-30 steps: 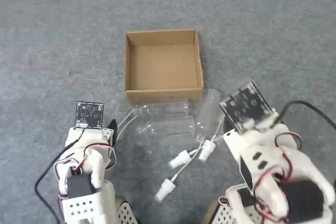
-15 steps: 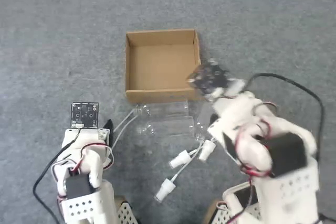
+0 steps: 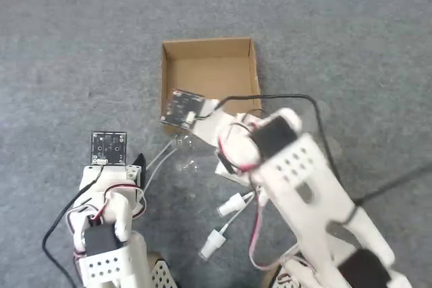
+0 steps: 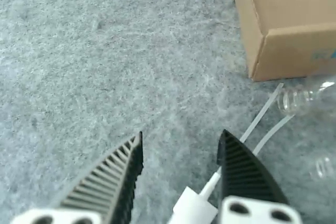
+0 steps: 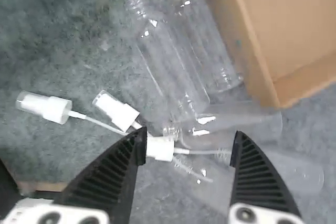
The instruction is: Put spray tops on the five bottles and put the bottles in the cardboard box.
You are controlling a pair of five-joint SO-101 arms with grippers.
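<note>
The cardboard box [image 3: 209, 82] stands open and empty at the middle of the carpet. Clear bottles lie in front of it; two open necks [image 3: 183, 143] poke out from under my right arm [image 3: 283, 160]. In the right wrist view, my right gripper [image 5: 189, 135] hangs open above two topless bottles [image 5: 168, 72], a third bottle [image 5: 226, 127] and loose white spray tops [image 5: 116, 111]. My left gripper [image 4: 181, 137] is open low over the carpet, with a spray top [image 4: 191, 208] between its fingers and the box corner [image 4: 283, 24] beyond. Two spray tops [image 3: 233, 204] lie near the front.
Grey carpet [image 3: 81, 52] covers the table, with free room to the left, right and behind the box. The right arm's black cable [image 3: 317, 119] loops over the area right of the box. A pale wall edge runs along the far side.
My right arm has swung from the right side to the left, across the bottles, and now covers most of them in front of the box. The left arm has barely moved.
</note>
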